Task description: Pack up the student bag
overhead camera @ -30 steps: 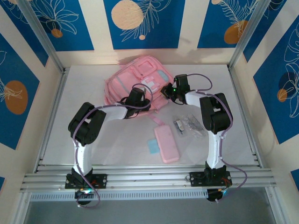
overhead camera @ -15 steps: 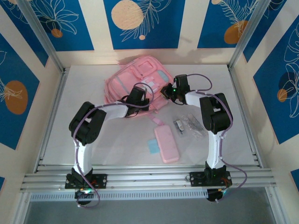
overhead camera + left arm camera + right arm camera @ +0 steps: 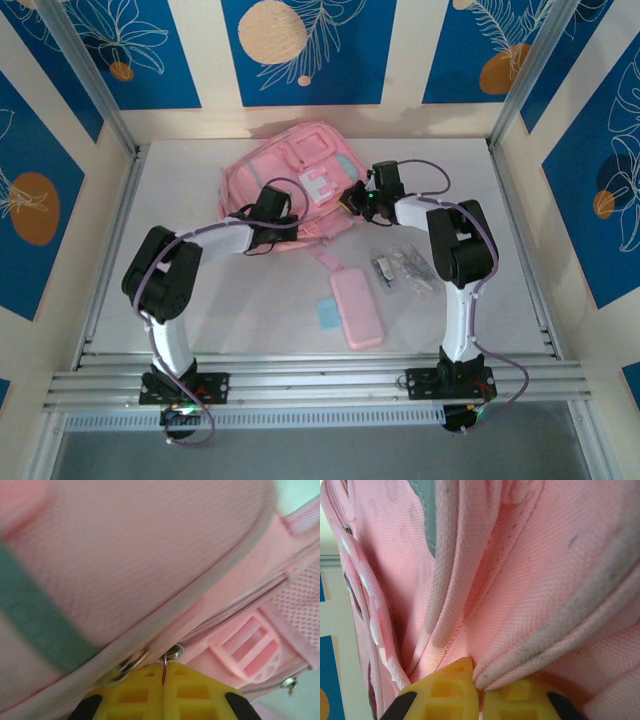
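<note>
Nearest, at abt 5 o'clock on the tabletop (image 3: 200, 300), lay a flat pink pencil case (image 3: 357, 308) w/ a small pale-blue card (image 3: 325, 314) just beside it at its 9 o'clock. A bit farther, at the case's 1 o'clock, sat a clear packet (image 3: 402, 268) of small bits, too small to tell apart. None of it was in the bag, so by my read packing proper hadn't begun.

Farther in, both arms reached to the near edge of the student bag (image 3: 290, 165), which lay flat at 12 o'clock, front pockets up, close to the back wall. The left hand (image 3: 163, 680), at the bag's 7 o'clock, was pressed together, pinching a thin metal zip pull (image 3: 164, 664). The slider (image 3: 174, 652) sat right above it, under the piped seam, w/ a pink strap buckle (image 3: 248, 647) at its 4 o'clock. The right hand (image 3: 477, 680), at the bag's 4 o'clock, was clamped on a fold of pink fabric (image 3: 492, 665).

Step in hand, prob.: unzipping the main compartment. To do it well:
- Draw the pull along the zip track, not up or away from it; the tab is thin & cld slip out of the grip.
- Right hand shd hold firm as anchor, so the cloth is taut ahead of the slider & the soft bag doesn't drag across the tabletop.
- Go slow round the curved corner; if fabric bunches, ease off & re-tension.
- Open wide enough for the case.
</note>
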`<state>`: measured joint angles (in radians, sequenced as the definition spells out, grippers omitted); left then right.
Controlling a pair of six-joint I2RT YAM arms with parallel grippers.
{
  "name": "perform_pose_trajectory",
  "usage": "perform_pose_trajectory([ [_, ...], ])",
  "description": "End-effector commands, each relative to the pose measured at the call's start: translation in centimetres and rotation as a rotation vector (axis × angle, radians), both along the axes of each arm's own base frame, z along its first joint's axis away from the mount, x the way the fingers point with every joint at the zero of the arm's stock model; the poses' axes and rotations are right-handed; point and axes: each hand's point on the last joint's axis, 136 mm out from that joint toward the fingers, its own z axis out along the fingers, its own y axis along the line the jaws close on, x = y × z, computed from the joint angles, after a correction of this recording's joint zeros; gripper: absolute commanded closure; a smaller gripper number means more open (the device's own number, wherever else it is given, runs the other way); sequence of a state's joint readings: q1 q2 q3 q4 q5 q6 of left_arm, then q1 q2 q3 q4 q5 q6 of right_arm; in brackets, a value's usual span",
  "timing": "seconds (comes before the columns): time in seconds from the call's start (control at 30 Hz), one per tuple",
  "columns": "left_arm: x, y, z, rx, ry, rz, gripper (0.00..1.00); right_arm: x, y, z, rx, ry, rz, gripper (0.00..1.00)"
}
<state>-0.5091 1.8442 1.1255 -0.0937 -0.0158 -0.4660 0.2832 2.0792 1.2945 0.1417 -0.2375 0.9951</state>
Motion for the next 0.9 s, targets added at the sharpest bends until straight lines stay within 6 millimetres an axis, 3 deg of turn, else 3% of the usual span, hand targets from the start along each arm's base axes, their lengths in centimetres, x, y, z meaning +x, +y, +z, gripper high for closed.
perform_pose_trajectory([
  [0.0,-1.2,7.6,-1.0,0.163,0.065,0.152,1.0,-2.1,-2.2,-2.5,-0.075,0.102,-0.001,1.0],
  [0.1,-2.1,9.9,-0.2,0.171,0.072,0.185,1.0,-2.0,-2.7,-2.3,-0.078,0.099,-0.008,1.0],
  [0.2,-2.7,10.9,1.0,0.176,0.058,0.182,1.0,-1.6,-2.7,-2.0,-0.083,0.09,-0.005,1.0],
  [0.3,-2.9,9.8,2.2,0.125,0.046,0.133,1.0,-1.3,-2.6,-1.5,-0.081,0.08,0.0,1.0],
  [0.43,-3.1,6.5,4.4,0.006,0.029,0.042,1.0,-1.3,-1.7,0.3,-0.063,0.046,0.031,1.0],
  [0.47,-3.2,6.0,4.8,0.0,0.024,0.03,1.0,-1.5,-1.4,0.9,-0.054,0.037,0.042,0.96],
  [0.63,-3.2,4.1,6.1,-0.062,0.018,-0.003,1.0,-3.9,0.1,4.3,-0.013,-0.003,0.114,0.55],
  [0.7,-3.4,3.1,6.8,-0.103,0.012,-0.022,1.0,-5.5,0.5,5.1,0.001,0.006,0.138,0.49],
  [0.87,-4.0,0.3,10.0,-0.176,-0.028,-0.088,1.0,-9.6,2.1,6.4,0.022,0.036,0.2,0.48],
])
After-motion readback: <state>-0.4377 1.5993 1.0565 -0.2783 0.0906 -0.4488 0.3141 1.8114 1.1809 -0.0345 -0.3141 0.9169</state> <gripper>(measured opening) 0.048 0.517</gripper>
